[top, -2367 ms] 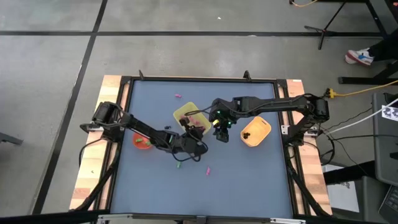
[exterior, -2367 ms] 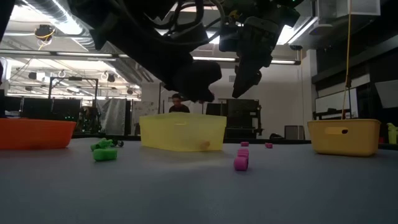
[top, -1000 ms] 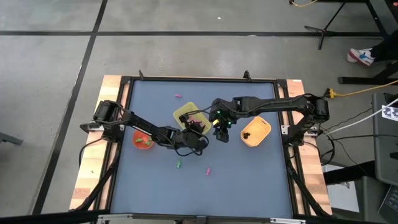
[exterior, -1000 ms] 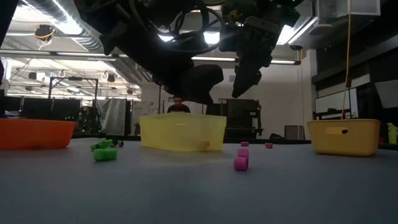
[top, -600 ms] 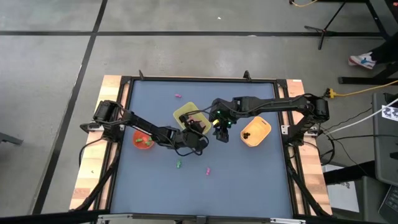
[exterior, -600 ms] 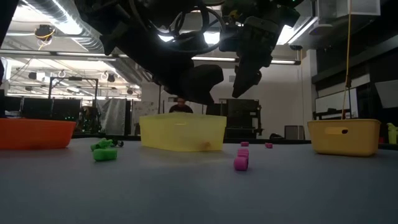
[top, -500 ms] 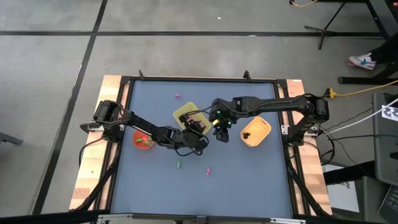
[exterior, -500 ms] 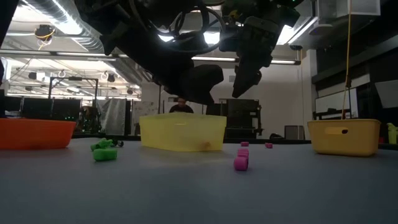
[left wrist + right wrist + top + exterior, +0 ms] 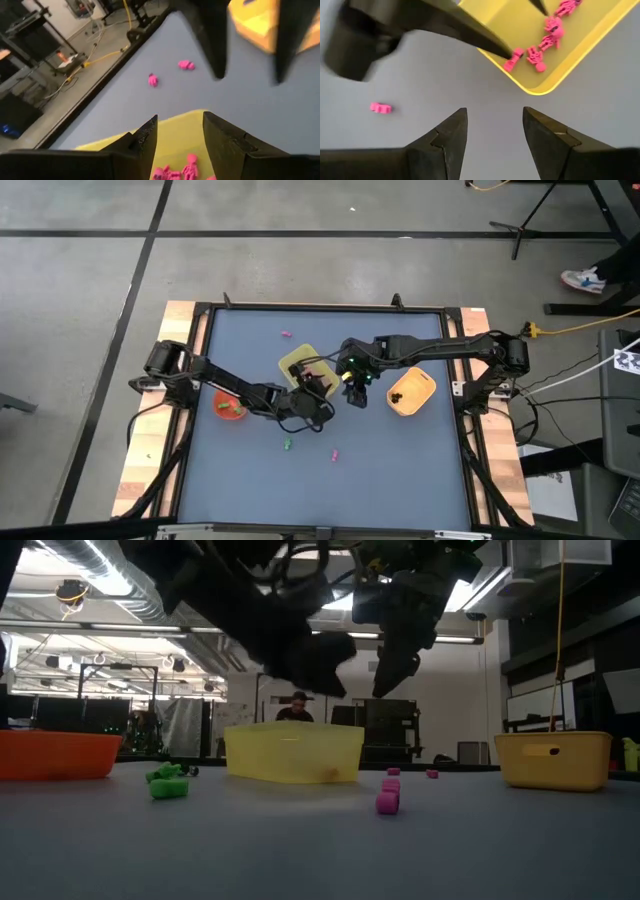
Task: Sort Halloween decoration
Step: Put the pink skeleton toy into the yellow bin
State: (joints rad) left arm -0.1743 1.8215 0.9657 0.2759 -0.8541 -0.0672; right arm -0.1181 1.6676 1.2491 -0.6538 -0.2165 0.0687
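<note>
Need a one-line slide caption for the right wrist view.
Right gripper open above the table, beside the yellow tray holding pink trinkets.

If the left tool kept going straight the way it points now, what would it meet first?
Probably the yellow tray: the left tool, open, points mostly level across it, only slightly down, and pink trinkets lie between its fingers. Depth is unclear.

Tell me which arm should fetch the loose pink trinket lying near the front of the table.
Probably right: the right gripper hangs open beside the yellow tray, slightly nearer the small pink trinket than the left gripper.
</note>
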